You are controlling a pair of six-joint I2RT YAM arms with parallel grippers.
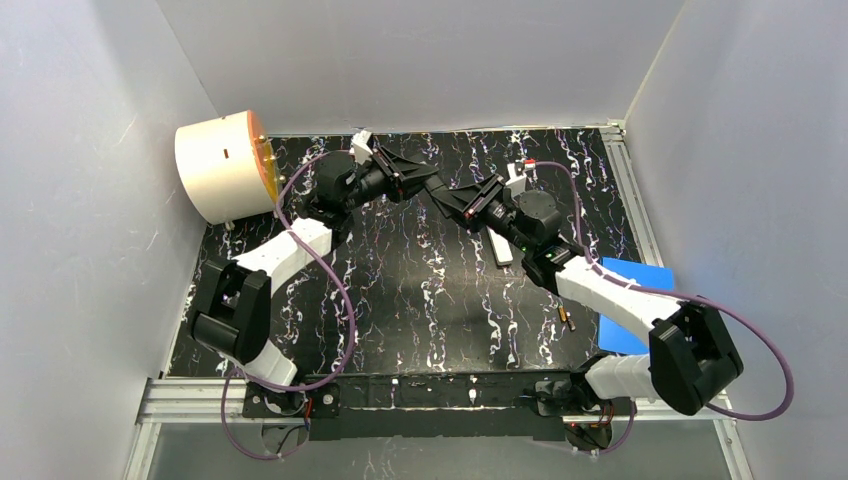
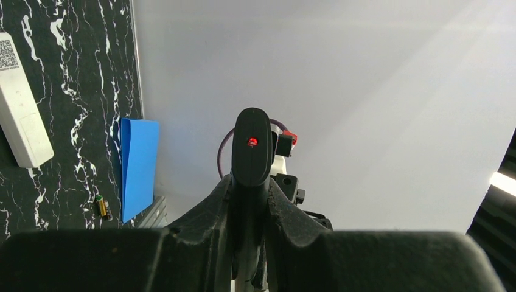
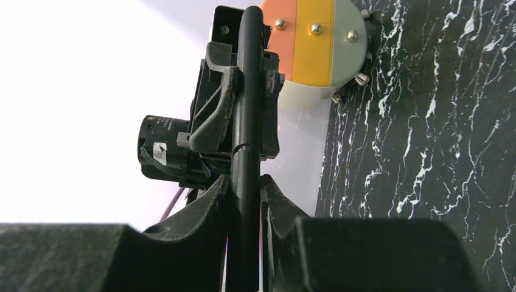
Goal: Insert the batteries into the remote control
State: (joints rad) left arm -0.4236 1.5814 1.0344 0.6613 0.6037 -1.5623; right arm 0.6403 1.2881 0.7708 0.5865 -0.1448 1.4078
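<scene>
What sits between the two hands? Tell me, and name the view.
A black remote: the left hand clamps one end, the right hand grips the other. Both wrist views show it, the top view too.

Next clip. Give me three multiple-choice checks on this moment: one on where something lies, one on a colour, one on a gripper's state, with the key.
1. The loose battery lies:
A) on the table beside the blue sheet
B) between gripper fingers
C) on top of the blue sheet

2. The remote lying flat is:
A) black
B) white
C) red

3. The left gripper is:
A) open and empty
B) shut on the black remote
C) shut on a battery

Key:
1 A: the left wrist view shows it on the marbled surface just off the sheet's edge.
2 B: its pale body stands out against the dark table.
3 B: its fingers press both sides of the black remote, which is held off the table.
</scene>
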